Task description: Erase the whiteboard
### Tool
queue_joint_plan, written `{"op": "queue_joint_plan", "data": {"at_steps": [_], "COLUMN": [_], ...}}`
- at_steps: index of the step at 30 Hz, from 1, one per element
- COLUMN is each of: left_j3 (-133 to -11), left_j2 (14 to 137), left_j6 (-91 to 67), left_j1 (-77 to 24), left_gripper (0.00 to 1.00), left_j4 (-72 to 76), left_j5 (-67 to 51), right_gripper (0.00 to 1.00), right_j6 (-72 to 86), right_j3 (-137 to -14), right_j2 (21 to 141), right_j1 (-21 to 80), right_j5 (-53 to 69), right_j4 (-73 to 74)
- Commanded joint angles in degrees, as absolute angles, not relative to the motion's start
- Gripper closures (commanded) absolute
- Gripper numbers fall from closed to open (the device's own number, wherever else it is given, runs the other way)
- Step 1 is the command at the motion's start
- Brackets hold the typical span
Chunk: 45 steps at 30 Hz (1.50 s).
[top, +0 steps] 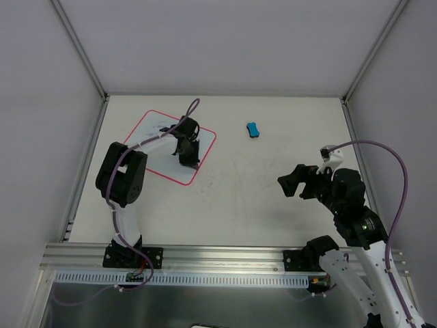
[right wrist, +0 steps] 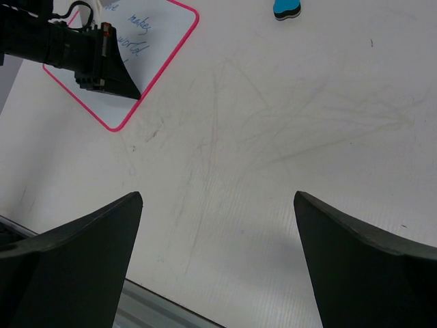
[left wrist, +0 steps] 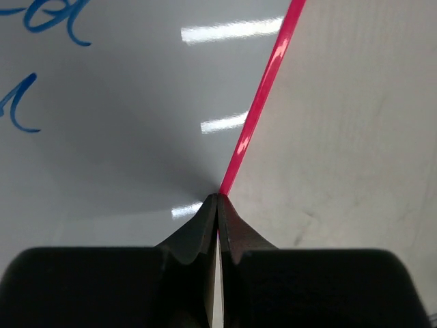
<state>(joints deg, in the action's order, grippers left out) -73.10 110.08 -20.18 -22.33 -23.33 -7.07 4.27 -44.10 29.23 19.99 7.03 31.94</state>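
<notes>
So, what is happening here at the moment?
The left end effector is shut on the pink rim of the whiteboard. The board carries blue writing. The blue eraser lies untouched on the table, and the right end effector hangs open and empty.

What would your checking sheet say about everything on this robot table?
Surface: white table top, faintly scuffed.
Job's things: flat white pink-rimmed whiteboard, blue handwriting not yet erased.
Job's tool: small blue eraser block, lying apart from the board.
Grippers: left gripper shut, tips at the board's pink rim; right gripper open, empty, over bare table.
Cables: purple cable on the left arm, another on the right.
Surroundings: pale enclosure walls, metal rail at the near edge.
</notes>
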Motion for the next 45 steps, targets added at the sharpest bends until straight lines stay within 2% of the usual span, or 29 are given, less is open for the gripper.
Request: {"op": "queue_joint_plan", "data": {"at_steps": [1,8,15,19,21,23,26,27,30,31,33,37,43,45], "left_j3": [-70.3,-77.6,-88.0,-92.9,-94.0,-94.9,-94.7,-94.2,-92.0,-90.6,-89.0,-84.0,-76.7,-73.3], "left_j2": [111.0,115.3,119.8,119.5,118.0,116.4,111.6,110.4,105.8,104.7,101.3,96.4,89.2,86.5], "left_j6": [-26.5,-35.5,-39.7,-39.9,-39.1,-38.3,-36.0,-35.3,-31.0,-30.2,-27.4,-21.3,-18.0,-17.5], "left_j1": [-31.0,-44.9,-50.3,-50.2,-49.8,-48.3,-44.4,-43.2,-37.4,-35.7,-30.5,-24.3,-18.3,-16.9], "left_gripper": [1.0,1.0,1.0,0.86,0.73,0.69,0.56,0.45,0.28,0.16,0.01,0.01,0.01,0.01], "left_j4": [-29.3,-29.2,-29.2,-29.2,-29.4,-29.3,-29.3,-29.4,-29.4,-29.4,-29.4,-29.4,-29.4,-29.4], "left_j5": [-11.8,-14.2,-13.5,-12.0,-10.9,-10.5,-10.5,-10.5,-9.8,-9.8,-9.8,-6.6,-5.1,-4.6], "right_gripper": [0.01,0.01,0.01,0.01,0.01,0.01,0.01,0.01,0.01,0.01,0.01,0.01,0.06,0.12], "right_j6": [5.4,6.3,6.2,4.7,3.9,3.4,1.3,1.1,1.5,1.2,0.5,-2.5,-7.1,-9.0], "right_j3": [-43.2,-41.7,-42.1,-43.9,-44.8,-45.9,-48.9,-50.3,-55.8,-58.9,-63.1,-74.3,-92.7,-99.8], "right_j2": [27.6,24.9,24.2,26.5,28.3,32.5,40.0,42.3,51.8,54.4,62.8,78.8,100.0,108.3], "right_j1": [20.2,20.2,20.2,20.2,20.2,20.2,20.2,20.1,20.2,20.2,20.2,20.2,20.1,20.1], "right_j5": [9.1,9.4,9.5,8.1,7.5,6.1,4.5,3.7,2.7,3.2,5.2,4.3,0.4,-2.4], "right_j4": [30.4,31.8,34.1,35.1,35.1,35.0,34.5,34.5,32.8,31.7,30.9,29.9,28.0,28.0]}}
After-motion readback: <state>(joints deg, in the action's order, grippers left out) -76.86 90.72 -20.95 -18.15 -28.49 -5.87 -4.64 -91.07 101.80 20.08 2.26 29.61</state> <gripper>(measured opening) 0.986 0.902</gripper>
